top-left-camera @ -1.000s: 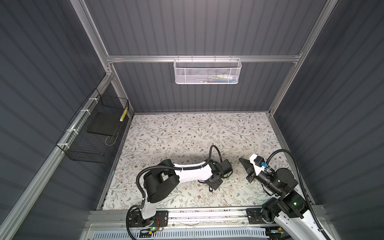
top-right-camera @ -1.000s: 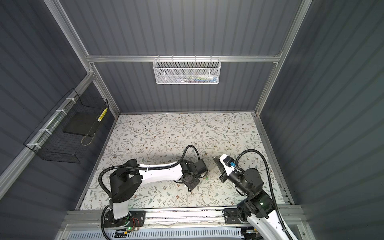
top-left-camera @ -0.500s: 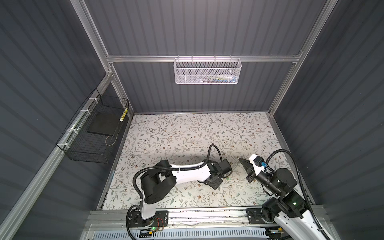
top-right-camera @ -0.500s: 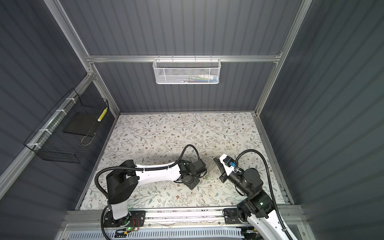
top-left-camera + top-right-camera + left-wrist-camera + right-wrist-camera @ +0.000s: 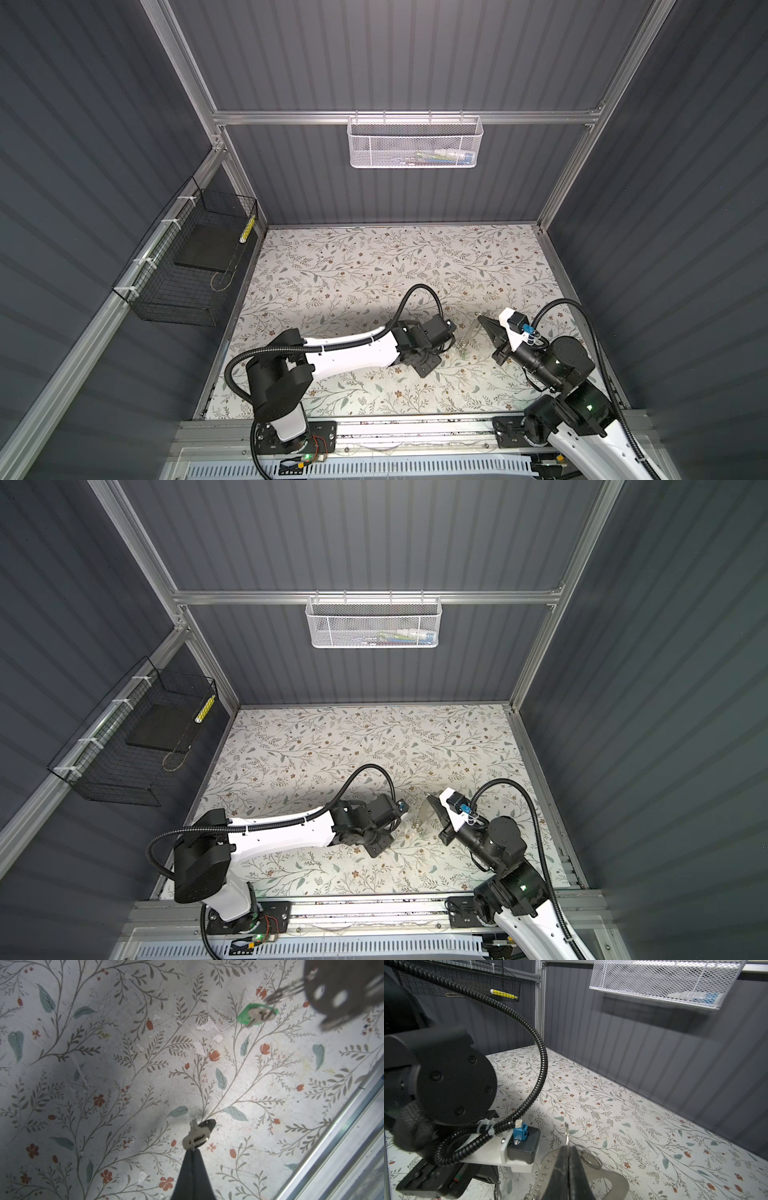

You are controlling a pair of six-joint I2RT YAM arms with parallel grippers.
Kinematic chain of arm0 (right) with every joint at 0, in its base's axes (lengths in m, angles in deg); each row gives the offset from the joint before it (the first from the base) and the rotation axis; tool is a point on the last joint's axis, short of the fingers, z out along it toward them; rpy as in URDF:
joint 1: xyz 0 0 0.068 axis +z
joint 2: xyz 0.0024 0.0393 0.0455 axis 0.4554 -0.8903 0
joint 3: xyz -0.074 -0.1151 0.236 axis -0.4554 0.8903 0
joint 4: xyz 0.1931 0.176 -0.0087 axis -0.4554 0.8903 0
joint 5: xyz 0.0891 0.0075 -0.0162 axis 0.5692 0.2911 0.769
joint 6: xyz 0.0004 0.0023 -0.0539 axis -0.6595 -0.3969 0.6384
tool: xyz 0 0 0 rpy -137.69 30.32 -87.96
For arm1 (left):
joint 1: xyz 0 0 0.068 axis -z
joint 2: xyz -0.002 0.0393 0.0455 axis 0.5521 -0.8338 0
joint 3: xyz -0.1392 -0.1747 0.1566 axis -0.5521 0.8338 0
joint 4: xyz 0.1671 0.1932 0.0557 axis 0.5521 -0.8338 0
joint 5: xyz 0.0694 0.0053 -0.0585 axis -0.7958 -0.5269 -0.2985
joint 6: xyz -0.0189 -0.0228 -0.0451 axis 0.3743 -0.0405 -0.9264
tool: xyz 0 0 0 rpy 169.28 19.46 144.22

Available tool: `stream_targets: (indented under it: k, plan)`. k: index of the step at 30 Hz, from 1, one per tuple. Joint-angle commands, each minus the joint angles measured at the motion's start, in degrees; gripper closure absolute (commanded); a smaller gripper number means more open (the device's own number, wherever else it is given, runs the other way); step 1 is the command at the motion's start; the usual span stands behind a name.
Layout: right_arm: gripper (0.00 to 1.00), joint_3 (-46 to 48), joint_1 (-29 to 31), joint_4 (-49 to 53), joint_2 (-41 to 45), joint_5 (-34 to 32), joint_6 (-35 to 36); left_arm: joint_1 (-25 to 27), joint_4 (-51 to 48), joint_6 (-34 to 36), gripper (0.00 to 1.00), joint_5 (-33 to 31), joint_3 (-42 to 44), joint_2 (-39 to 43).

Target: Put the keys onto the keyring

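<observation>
Your left gripper (image 5: 192,1150) now pinches the black-tagged key (image 5: 198,1133), its elbow (image 5: 278,374) swung back since before; your right gripper (image 5: 568,1153) stays clamped on the keyring (image 5: 612,1182).

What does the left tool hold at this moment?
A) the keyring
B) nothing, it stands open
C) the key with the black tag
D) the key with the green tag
C: in the left wrist view the left tool is shut on the key with the black tag, while the key with the green tag is apart from it, near the keyring.
</observation>
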Motion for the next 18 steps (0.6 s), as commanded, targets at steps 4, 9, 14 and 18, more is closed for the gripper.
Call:
stream_targets:
  k: [4,9,14,18]
  plan:
    - [0.95,-0.4,0.0,-1.1,-1.3,0.6,-0.2,0.2,9.7,5.5,1.0,1.0,7.2,9.1]
    - [0.97,-0.7,0.1,-1.0,-3.9,5.5,0.3,0.1,15.6,11.0,1.0,1.0,12.1,16.4]
    - [0.97,-2.8,0.1,-1.0,-10.3,13.0,0.6,-2.9,18.8,16.2,1.0,3.6,14.7,22.5]
    - [0.97,-4.9,0.2,-0.5,-14.7,14.3,1.3,-8.4,19.8,18.8,1.0,9.2,15.2,25.8]
